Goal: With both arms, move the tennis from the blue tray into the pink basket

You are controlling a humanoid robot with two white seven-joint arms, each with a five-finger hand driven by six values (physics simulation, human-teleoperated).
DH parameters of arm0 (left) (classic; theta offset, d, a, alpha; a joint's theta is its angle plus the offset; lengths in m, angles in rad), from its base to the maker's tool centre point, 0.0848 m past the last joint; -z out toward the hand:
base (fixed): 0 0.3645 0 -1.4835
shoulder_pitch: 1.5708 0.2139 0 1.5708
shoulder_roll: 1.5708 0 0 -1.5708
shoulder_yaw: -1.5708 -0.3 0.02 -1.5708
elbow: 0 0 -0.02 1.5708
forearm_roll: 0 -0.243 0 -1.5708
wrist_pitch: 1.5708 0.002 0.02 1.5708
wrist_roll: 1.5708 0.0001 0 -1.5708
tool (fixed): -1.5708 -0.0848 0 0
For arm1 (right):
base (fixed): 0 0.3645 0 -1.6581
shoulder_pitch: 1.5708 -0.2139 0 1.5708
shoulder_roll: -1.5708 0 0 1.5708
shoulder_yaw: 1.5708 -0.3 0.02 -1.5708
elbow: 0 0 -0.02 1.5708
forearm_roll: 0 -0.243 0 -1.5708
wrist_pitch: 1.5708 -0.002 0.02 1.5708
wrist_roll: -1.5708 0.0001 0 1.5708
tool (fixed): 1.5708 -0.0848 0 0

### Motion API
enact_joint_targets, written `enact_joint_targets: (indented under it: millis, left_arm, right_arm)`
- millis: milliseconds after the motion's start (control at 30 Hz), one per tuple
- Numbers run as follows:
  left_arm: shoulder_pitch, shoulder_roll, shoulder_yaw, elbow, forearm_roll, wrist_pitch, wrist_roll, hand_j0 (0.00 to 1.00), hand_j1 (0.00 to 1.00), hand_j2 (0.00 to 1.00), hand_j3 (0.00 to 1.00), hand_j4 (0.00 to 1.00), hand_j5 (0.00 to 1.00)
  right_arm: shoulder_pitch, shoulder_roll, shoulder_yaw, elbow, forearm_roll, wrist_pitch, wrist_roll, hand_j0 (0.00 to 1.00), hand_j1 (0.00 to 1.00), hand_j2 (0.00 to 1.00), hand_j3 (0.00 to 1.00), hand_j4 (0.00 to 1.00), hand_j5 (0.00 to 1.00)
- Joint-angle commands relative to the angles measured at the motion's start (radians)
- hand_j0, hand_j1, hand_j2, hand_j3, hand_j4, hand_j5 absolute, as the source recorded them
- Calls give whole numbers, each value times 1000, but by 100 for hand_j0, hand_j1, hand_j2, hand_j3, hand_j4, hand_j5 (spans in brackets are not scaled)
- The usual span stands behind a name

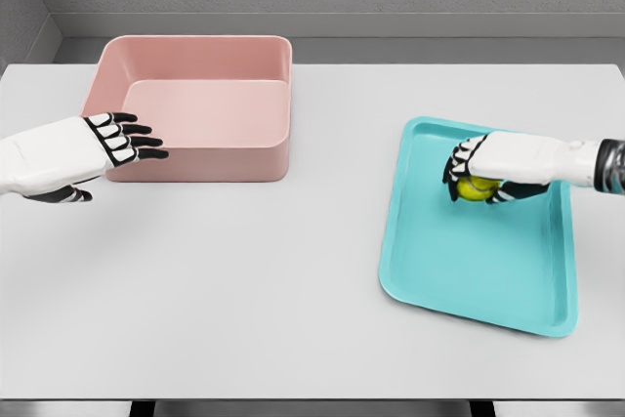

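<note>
My right hand (488, 171) has fingers curled over the ball (476, 188), which sits on the tray (459, 261) w/ the grip looking shallow, so a fast lift could pop it loose. Left hand (115, 142), fingers open & empty, hangs just beside the basket (195, 56) and might bump its wall.

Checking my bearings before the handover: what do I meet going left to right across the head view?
left hand → pink basket → blue tray, with the right hand closed over the tennis ball on its far part.
</note>
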Motion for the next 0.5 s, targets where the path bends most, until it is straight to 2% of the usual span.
enact_joint_targets:
  millis: [0, 133, 267, 367, 467]
  left_arm:
    - [-2, 2, 0, 0, 5, 1, 0, 100, 100, 100, 100, 100, 100]
    - [-1, 2, 0, 0, 5, 1, 0, 100, 100, 100, 100, 100, 100]
    - [0, 2, 0, 0, 5, 1, 1, 100, 100, 100, 100, 100, 100]
    - [0, 1, 0, 0, 5, 1, 0, 100, 100, 100, 100, 100, 100]
    - [0, 1, 0, 0, 5, 1, 0, 100, 100, 100, 100, 100, 100]
  right_arm:
    - [0, -10, -12, -67, -7, 3, 1, 45, 45, 45, 45, 45, 45]
    - [3, -8, -6, -165, -3, 3, 1, 45, 45, 45, 45, 45, 45]
    - [0, 9, 3, -221, 2, 3, 1, 45, 45, 45, 45, 45, 45]
    - [-14, 42, 6, -238, 5, 3, 3, 45, 45, 45, 45, 45, 45]
    - [-44, 102, 55, -238, 22, 3, 3, 45, 45, 45, 45, 45, 45]
